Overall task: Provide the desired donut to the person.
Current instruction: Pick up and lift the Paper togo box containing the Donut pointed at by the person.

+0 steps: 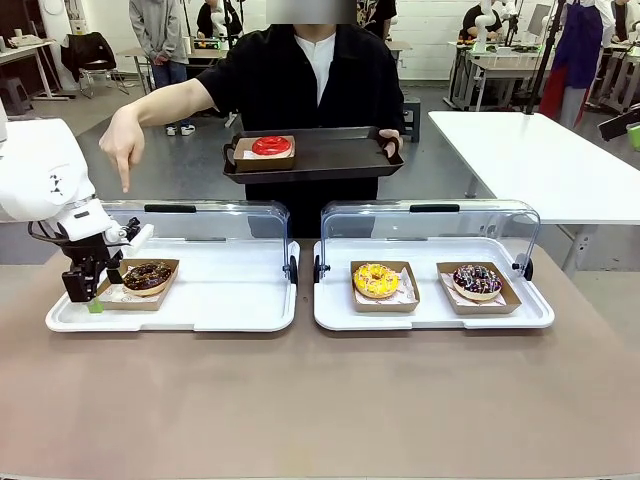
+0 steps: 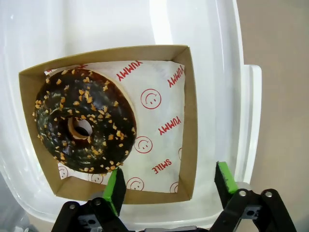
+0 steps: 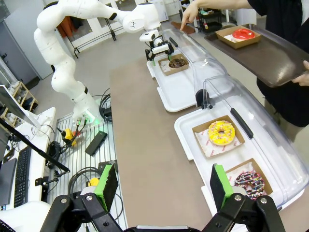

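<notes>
Nearest on the brown table (image 1: 320, 400) are two white plastic trays, each with one clear hinged lid raised at its far side. There are four donuts in all, each in its own cardboard tray on a paper liner.

The left tray (image 1: 230, 312) holds one, the chocolate donut (image 2: 84, 125) scattered with nut bits. Its cardboard tray (image 2: 191, 121) has a white liner (image 2: 159, 104) printed in red with "YUMMY", "SMILE" and smiley faces.

The left gripper (image 2: 170, 181) is down at this box. Its jaws are apart, astride the box's near corner, with one green pad over the inside by the donut and the other outside the wall with a gap showing. It is not clamped on anything.

The right tray (image 1: 430, 318) holds two, a yellow-iced donut (image 1: 376, 280) and a dark sprinkled donut (image 1: 477, 280).

The right gripper (image 3: 163, 186) hangs high above the table with its fingers spread and nothing between them.

Beyond, the person (image 1: 300, 90) holds one dark serving tray (image 1: 340, 158) bearing the fourth, a red-glazed donut (image 1: 271, 146). The person's other hand (image 1: 125, 145) points a finger down above the chocolate donut.
</notes>
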